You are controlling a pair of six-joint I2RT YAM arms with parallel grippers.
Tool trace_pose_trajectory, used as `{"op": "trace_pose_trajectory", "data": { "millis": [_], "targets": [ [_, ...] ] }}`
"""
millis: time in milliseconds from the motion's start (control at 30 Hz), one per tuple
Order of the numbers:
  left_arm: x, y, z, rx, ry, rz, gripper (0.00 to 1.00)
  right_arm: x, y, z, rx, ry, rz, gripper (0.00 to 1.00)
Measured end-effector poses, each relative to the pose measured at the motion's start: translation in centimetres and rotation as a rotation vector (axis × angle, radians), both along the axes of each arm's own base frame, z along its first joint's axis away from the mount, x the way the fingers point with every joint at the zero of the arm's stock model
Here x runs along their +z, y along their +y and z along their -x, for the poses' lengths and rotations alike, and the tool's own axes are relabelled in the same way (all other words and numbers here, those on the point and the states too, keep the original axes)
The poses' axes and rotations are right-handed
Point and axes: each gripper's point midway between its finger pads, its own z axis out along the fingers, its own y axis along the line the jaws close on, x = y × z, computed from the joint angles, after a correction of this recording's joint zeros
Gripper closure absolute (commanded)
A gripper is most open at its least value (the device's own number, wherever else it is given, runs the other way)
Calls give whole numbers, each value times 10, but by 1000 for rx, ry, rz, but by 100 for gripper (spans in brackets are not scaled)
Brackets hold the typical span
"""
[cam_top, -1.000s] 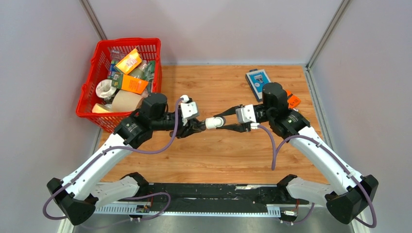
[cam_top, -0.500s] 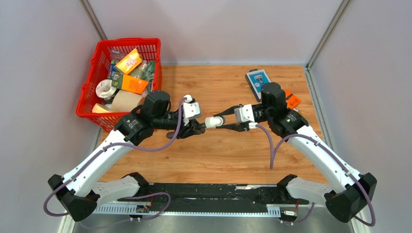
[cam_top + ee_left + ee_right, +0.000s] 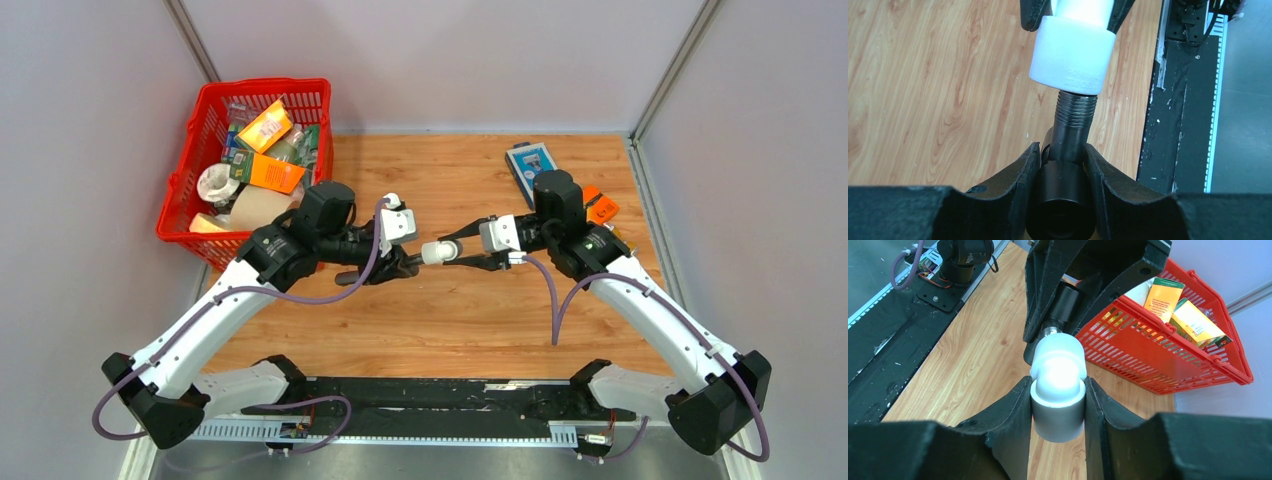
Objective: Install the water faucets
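The left fingers [image 3: 1015, 187] have edged down the bench [image 3: 480, 310], pinching the stiff, probably heavy metal faucet [image 3: 1074, 120] by its smooth barrel; the right fingers [image 3: 1005, 412] pinch the light, slick-looking white elbow [image 3: 1058, 377], mated on its thread in mid-air

Thread tip of dark faucet [image 3: 1070, 137] hidden inside white elbow fitting [image 3: 1071, 55], orange object [image 3: 604, 209] half behind right arm [image 3: 640, 300].

From my seat it's just a wooden tabletop [image 3: 470, 320] with warm orange grain, boxed in by plain pale grey walls [image 3: 440, 60] with metal corner posts [image 3: 192, 40] at the back. A black base plate [image 3: 450, 395] runs along the near edge, and the light's soft and even.
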Motion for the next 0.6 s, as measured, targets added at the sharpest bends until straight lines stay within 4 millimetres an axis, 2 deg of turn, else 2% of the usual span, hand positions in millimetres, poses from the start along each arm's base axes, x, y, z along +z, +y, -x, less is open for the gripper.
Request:
{"op": "trace_pose_trajectory", "data": {
  "millis": [600],
  "targets": [
    [-7, 1, -3, 20, 17, -46, 100, -5, 3, 2, 31, 8, 4, 100]
  ]
}}
